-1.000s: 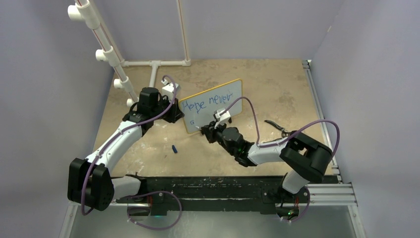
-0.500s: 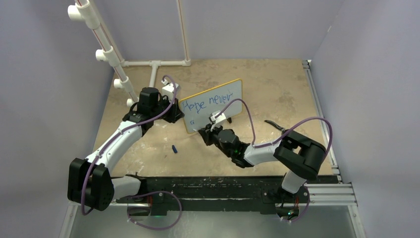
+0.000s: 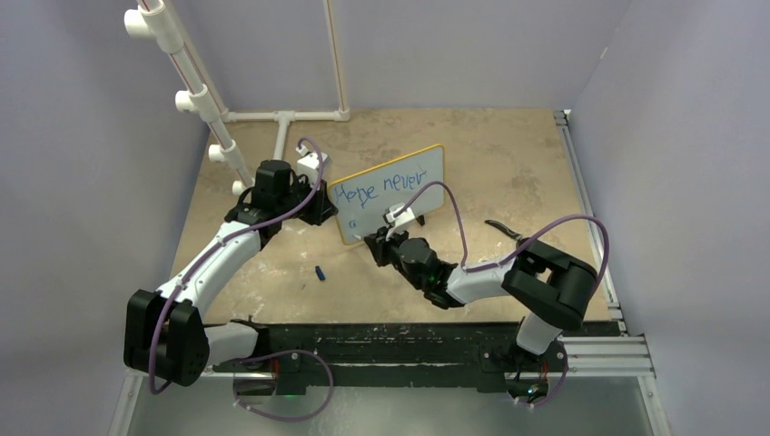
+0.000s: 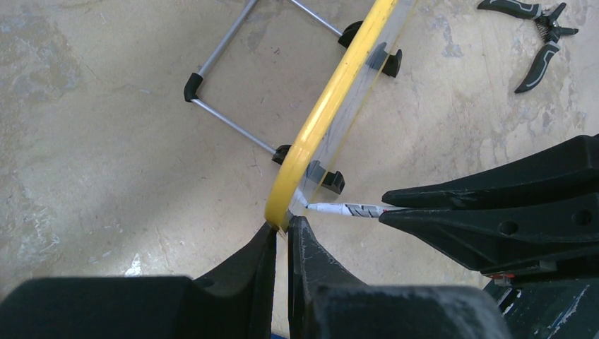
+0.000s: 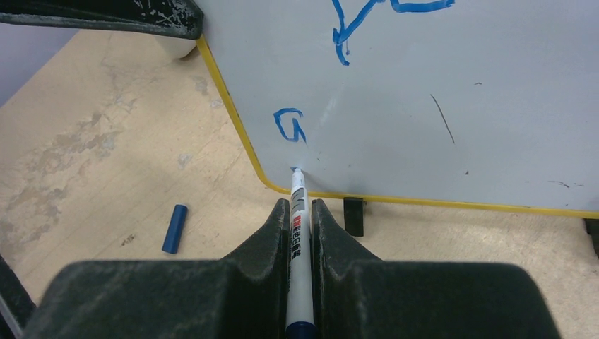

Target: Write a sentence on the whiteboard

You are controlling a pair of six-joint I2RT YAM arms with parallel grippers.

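Observation:
The whiteboard (image 3: 399, 186) stands upright on black feet, its frame yellow (image 4: 332, 99) (image 5: 233, 120). The sentence (image 3: 380, 186) reads "Hope never" in blue on the top line, with a small blue "G" (image 5: 290, 125) lower left. My left gripper (image 3: 320, 205) (image 4: 281, 229) is shut on the board's left edge. My right gripper (image 3: 374, 238) (image 5: 301, 208) is shut on a white marker (image 5: 299, 240) (image 4: 350, 210). The marker's tip touches the board just below the "G", near the bottom frame.
A blue marker cap (image 3: 320, 272) (image 5: 174, 228) lies on the tan table in front of the board. Black pliers (image 3: 507, 232) (image 4: 533, 35) lie to the right. A white pipe rack (image 3: 204, 100) stands at back left. A wire stand (image 4: 233, 92) props the board behind.
My right arm shifted left and slightly forward a second ago, bringing the marker tip to the board's lower left; it has held still since. The left arm has not moved.

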